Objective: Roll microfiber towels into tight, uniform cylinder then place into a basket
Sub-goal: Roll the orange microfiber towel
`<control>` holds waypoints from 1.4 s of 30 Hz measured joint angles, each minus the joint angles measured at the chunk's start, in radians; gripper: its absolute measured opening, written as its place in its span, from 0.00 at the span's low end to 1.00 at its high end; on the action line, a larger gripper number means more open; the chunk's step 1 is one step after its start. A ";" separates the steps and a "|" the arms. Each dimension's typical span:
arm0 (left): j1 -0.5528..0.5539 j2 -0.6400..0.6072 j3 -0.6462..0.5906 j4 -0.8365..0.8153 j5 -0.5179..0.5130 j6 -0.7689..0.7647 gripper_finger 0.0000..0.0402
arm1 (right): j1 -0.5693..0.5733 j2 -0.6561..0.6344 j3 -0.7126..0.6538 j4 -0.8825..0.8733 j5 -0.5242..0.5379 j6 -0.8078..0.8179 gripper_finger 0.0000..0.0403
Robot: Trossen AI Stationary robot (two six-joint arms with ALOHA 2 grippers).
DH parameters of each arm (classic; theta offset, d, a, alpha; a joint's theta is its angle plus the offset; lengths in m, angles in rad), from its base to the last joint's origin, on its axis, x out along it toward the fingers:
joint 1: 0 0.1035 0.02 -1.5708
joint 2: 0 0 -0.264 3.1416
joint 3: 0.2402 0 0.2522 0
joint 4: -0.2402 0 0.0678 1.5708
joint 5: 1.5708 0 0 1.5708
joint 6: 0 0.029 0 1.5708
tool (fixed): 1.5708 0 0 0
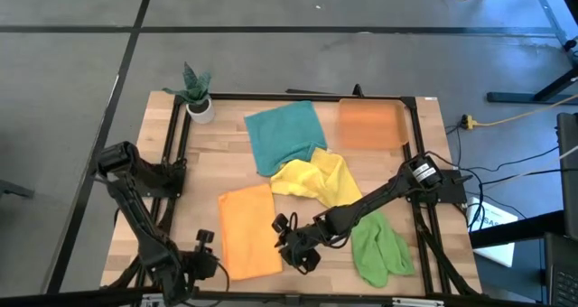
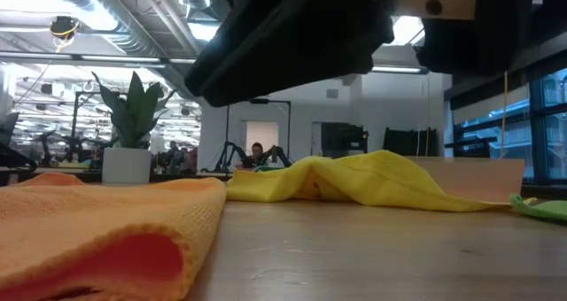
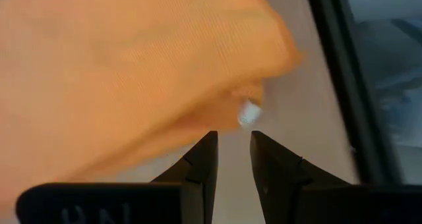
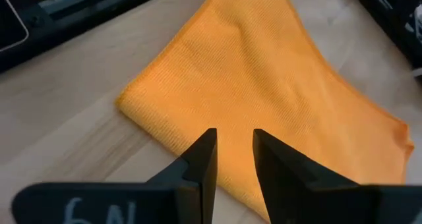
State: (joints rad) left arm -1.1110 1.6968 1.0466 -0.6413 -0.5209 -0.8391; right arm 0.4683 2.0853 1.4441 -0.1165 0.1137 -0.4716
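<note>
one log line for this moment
phase: approach | left gripper: open, at orange towel | right gripper: open, above it | basket: no towels inside

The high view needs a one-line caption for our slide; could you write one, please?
Both grippers, left gripper and right gripper, flank the flat orange towel; basket empty.

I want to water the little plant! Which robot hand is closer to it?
Left, though neither is close. The plant stands at the table's far left corner. The left gripper sits at the near edge beside the orange towel; the right gripper is past that towel's other side.
</note>
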 joint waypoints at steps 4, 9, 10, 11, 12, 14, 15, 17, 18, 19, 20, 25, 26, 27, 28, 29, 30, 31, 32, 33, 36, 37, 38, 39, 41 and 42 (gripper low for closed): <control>-0.002 0.031 0.000 0.003 -0.048 0.037 0.20 | 0.003 0.005 -0.021 0.001 -0.078 0.022 0.25; -0.002 0.044 0.000 0.001 -0.047 0.036 0.20 | 0.023 0.007 -0.063 0.076 -0.066 0.016 0.25; -0.002 0.044 0.000 0.003 -0.048 0.034 0.20 | 0.024 0.006 -0.073 0.086 -0.066 0.016 0.25; -0.002 0.044 0.000 0.003 -0.050 0.031 0.20 | 0.023 0.007 -0.081 0.088 -0.066 0.016 0.25; -0.002 0.044 0.000 0.003 -0.051 0.031 0.20 | 0.021 0.013 -0.086 0.091 -0.068 0.016 0.25; -0.002 0.044 0.000 0.003 -0.054 0.030 0.20 | 0.020 0.030 -0.087 0.115 -0.077 0.003 0.25; -0.002 0.044 0.000 0.003 -0.054 0.030 0.20 | 0.020 0.041 -0.088 0.118 -0.080 -0.012 0.25; -0.002 0.044 0.000 0.006 -0.054 0.027 0.20 | 0.027 0.072 -0.088 0.168 -0.090 -0.039 0.25; -0.002 0.044 0.000 0.005 -0.056 0.022 0.20 | 0.030 0.085 -0.089 0.184 -0.092 -0.046 0.25; -0.002 0.044 0.000 0.005 -0.057 0.012 0.20 | 0.036 0.092 -0.089 0.199 -0.092 -0.053 0.25; -0.002 0.044 0.000 0.005 -0.058 0.006 0.20 | 0.041 0.097 -0.090 0.209 -0.093 -0.065 0.25; -0.002 0.044 0.000 0.004 -0.061 0.003 0.20 | 0.061 0.099 -0.088 0.227 -0.091 -0.141 0.25; -0.002 0.044 0.000 0.004 -0.061 0.003 0.20 | 0.065 0.099 -0.088 0.226 -0.089 -0.144 0.25; -0.002 0.044 0.000 0.004 -0.061 0.003 0.20 | 0.067 0.099 -0.088 0.226 -0.085 -0.147 0.25; -0.002 0.044 0.000 0.004 -0.061 0.002 0.20 | 0.067 0.099 -0.088 0.226 -0.084 -0.154 0.25; -0.002 0.044 0.000 0.004 -0.062 0.002 0.20 | 0.067 0.099 -0.088 0.227 -0.084 -0.161 0.25; -0.002 0.044 0.000 0.004 -0.062 0.002 0.20 | 0.067 0.099 -0.088 0.230 -0.084 -0.163 0.25; -0.002 0.044 0.000 0.004 -0.062 0.002 0.20 | 0.067 0.099 -0.088 0.235 -0.083 -0.163 0.25; -0.002 0.044 0.000 0.004 -0.062 0.002 0.20 | 0.065 0.103 -0.088 0.241 -0.082 -0.163 0.25; -0.002 0.044 0.000 0.004 -0.062 0.002 0.20 | 0.063 0.110 -0.087 0.256 -0.082 -0.162 0.25; -0.002 0.044 0.000 0.004 -0.062 0.001 0.20 | 0.063 0.141 -0.088 0.285 -0.082 -0.165 0.25; -0.002 0.044 0.000 0.004 -0.062 0.001 0.20 | 0.063 0.147 -0.088 0.297 -0.081 -0.167 0.25; -0.002 0.044 0.000 0.004 -0.062 0.001 0.20 | 0.063 0.150 -0.086 0.312 -0.081 -0.172 0.25; -0.002 0.044 0.000 0.004 -0.062 0.000 0.20 | 0.063 0.153 -0.086 0.313 -0.077 -0.186 0.25; -0.002 0.044 0.000 0.004 -0.062 0.000 0.20 | 0.064 0.153 -0.087 0.313 -0.057 -0.196 0.25; -0.002 0.044 0.000 0.005 -0.062 -0.001 0.20 | 0.064 0.153 -0.087 0.312 -0.047 -0.196 0.25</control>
State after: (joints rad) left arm -1.1132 1.7409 1.0466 -0.6366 -0.5831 -0.8402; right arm 0.5323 2.2383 1.3575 0.1959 0.0663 -0.6675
